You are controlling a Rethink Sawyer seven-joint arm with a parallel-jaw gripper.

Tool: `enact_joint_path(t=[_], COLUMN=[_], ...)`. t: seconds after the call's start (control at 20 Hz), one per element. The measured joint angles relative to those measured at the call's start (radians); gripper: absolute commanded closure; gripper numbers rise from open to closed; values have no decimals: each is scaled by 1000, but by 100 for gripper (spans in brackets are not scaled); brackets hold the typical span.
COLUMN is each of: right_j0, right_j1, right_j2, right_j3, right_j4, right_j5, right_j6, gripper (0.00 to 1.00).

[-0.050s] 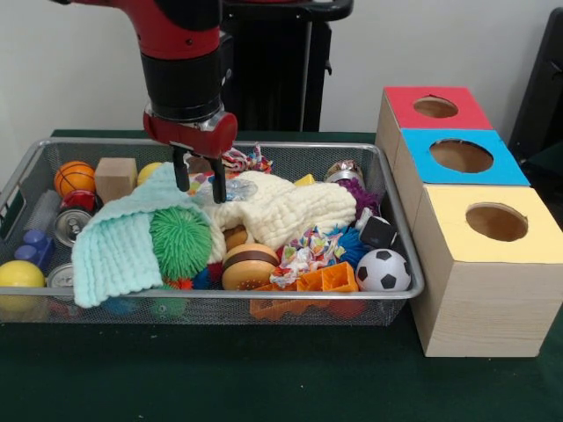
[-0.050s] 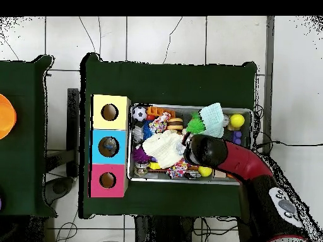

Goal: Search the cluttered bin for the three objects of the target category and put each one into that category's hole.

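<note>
Red-and-black gripper (image 1: pixel 200 180) over the wire bin (image 1: pixel 400 246), fingers apart, above the cream cloth (image 1: pixel 290 211)

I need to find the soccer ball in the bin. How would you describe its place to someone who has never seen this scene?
Start at the wire mesh bin on the green table, at its end beside the yellow-topped box. In the front view, the soccer ball sits in the bin's near corner there, against the rim. It alone is white with black patches; the orange tray piece beside it is angular.
</note>
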Motion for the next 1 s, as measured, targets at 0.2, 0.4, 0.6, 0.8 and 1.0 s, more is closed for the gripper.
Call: enact_joint_path(t=[0.2,0.4,0.6,0.8,1.0], right_j0=[-4,-14,-32,-47,-52], right_j1=[7,18,26,39,46], right_j2=[1,7,17,25,29], right_j3=[0,0,0,0,0], right_j4=[8,14,14,14,14], right_j5=[0,0,0,0,0], right_j6=[0,0,0,0,0], gripper=[0,0,0,0,0])
